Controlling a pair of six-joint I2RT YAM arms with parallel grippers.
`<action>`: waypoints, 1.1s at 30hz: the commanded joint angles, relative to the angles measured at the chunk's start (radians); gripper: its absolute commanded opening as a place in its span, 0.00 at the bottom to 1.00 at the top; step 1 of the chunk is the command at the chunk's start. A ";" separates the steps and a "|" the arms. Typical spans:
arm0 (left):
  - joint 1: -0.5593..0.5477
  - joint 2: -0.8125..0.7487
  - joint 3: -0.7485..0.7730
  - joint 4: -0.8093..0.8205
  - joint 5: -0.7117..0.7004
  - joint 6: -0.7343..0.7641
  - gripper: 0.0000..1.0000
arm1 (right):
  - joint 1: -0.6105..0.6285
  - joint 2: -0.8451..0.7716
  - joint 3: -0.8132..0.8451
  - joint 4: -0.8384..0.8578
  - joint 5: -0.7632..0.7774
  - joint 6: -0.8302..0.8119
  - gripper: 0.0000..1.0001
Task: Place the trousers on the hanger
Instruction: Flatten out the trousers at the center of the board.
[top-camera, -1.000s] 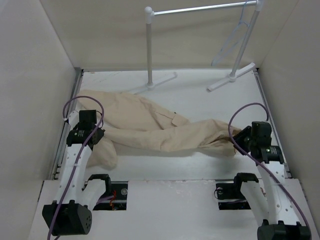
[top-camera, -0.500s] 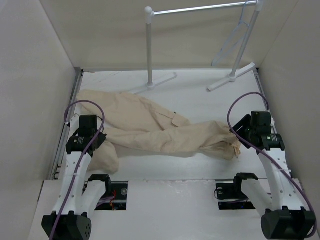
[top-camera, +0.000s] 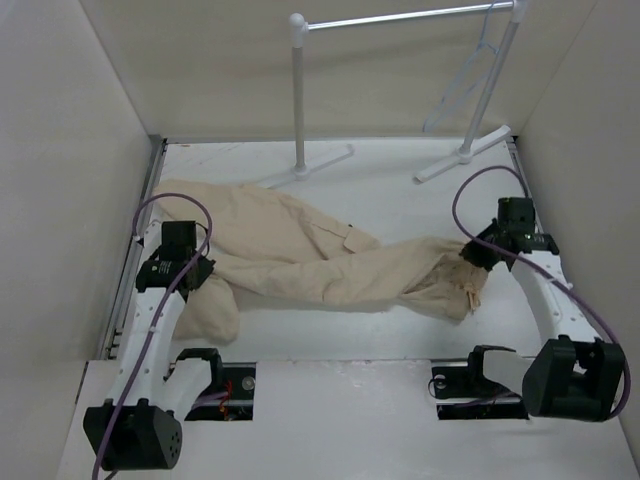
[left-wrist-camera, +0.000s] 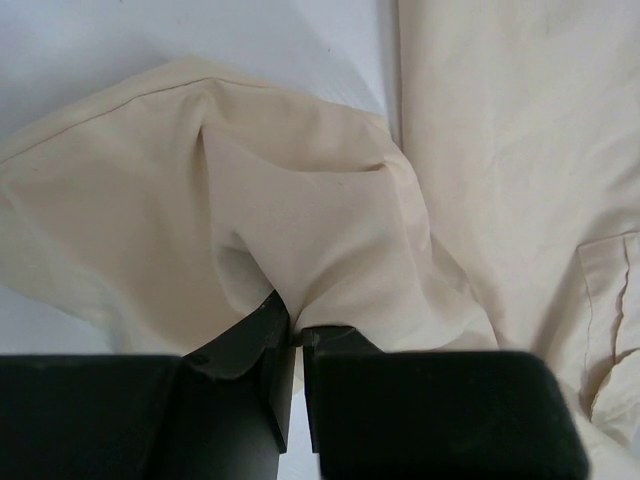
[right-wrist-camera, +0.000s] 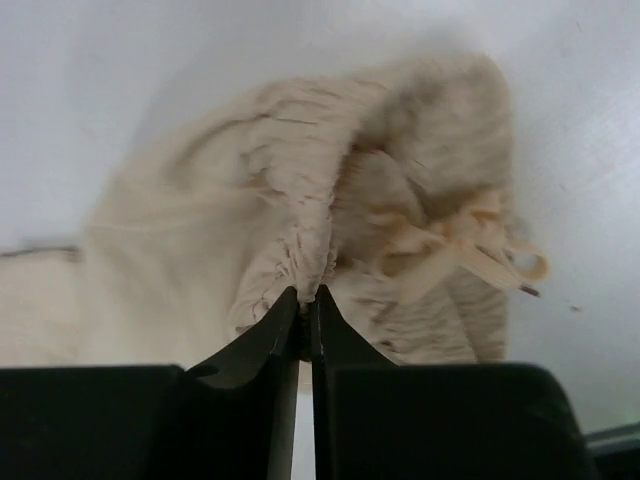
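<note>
The beige trousers (top-camera: 300, 250) lie crumpled across the table from the far left to the right. My left gripper (top-camera: 192, 272) is at their left end, shut on a fold of leg cloth (left-wrist-camera: 300, 250), its tips (left-wrist-camera: 296, 330) pinching the fabric. At the right end, my right gripper (top-camera: 470, 256) is shut on the gathered waistband (right-wrist-camera: 300, 230), which is pinched between its tips (right-wrist-camera: 308, 300); the drawstring (right-wrist-camera: 480, 250) hangs just to the right. The thin pale hanger (top-camera: 465, 82) hangs from the rack's bar at the back right, far from both grippers.
The white clothes rack (top-camera: 298, 90) stands at the back, its feet (top-camera: 460, 155) on the table. Side walls close in on the left and right. Purple cables (top-camera: 480, 200) loop over both arms.
My right gripper has gone from open to shut on the waistband, and its arm moved toward the back. The left gripper kept its hold and shifted only slightly.
</note>
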 joint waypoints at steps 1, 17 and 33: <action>0.021 0.062 0.088 0.087 -0.003 0.012 0.04 | -0.006 0.034 0.272 0.265 -0.058 0.041 0.10; 0.187 0.061 0.422 -0.026 0.051 0.042 0.04 | -0.028 -0.176 0.380 0.181 -0.132 0.047 0.13; 0.104 -0.133 0.072 -0.332 -0.113 0.081 0.25 | -0.094 -0.441 -0.152 -0.101 0.046 0.059 0.38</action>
